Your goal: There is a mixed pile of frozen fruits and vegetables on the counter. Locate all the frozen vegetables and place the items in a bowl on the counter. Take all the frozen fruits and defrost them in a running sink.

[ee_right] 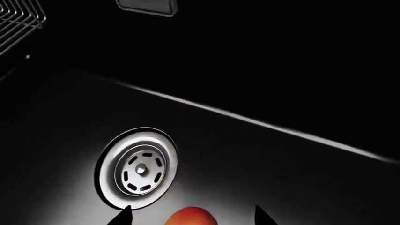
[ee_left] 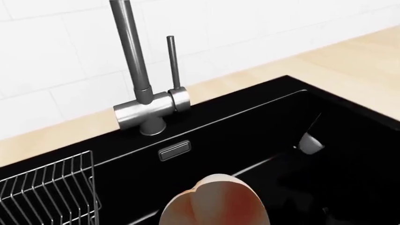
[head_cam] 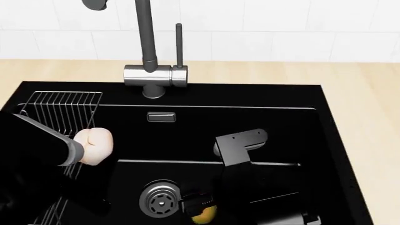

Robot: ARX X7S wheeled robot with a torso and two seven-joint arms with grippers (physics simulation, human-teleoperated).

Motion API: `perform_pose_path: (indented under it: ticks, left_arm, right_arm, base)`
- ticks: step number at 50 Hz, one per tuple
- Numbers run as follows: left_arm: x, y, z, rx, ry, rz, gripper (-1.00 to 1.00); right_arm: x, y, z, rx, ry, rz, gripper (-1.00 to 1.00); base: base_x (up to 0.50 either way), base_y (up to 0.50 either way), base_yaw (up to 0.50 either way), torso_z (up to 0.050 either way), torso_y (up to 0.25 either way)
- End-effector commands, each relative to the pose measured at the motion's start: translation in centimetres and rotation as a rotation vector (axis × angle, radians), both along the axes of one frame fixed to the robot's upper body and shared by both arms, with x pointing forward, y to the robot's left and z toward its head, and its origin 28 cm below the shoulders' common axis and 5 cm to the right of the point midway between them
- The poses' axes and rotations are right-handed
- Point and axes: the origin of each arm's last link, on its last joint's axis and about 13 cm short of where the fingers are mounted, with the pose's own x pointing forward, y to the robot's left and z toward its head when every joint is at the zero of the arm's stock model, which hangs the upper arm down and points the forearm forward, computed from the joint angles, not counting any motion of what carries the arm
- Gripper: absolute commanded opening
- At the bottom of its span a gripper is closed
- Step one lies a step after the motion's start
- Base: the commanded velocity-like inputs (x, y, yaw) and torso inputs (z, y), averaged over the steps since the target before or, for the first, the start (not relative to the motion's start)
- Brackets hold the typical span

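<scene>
Mango (ee_right: 189, 216) between right hand (ee_right: 190, 216) fingers near drain (ee_right: 137, 168), axis unclear, left hand (head_cam: 87, 147) grips whitish fruit (head_cam: 95, 145)

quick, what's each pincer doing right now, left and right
Left pincer: closed on the whitish fruit above the sink.
Right pincer: around the mango near the drain; grip unclear.

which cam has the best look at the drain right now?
Right wrist view: the drain is in the lower left of the frame, whole, with its slots clear, and the mango just beside it. The head view shows the drain smaller, near the bottom edge of the sink. The left wrist view doesn't show it.
</scene>
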Motion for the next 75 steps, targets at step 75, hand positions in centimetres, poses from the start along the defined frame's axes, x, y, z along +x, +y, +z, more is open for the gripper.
perform_pose_path:
  ticks: [75]
  left_arm:
    - [11.4, -12.8, -6.5, 0.045, 0.367, -0.348, -1.0]
  right_arm:
    - [-21.1, -11.6, 17.6, 0.057, -0.65, -0.398, 1.0]
  base:
    - [0.0, 0.0, 0.0, 0.0, 0.0]
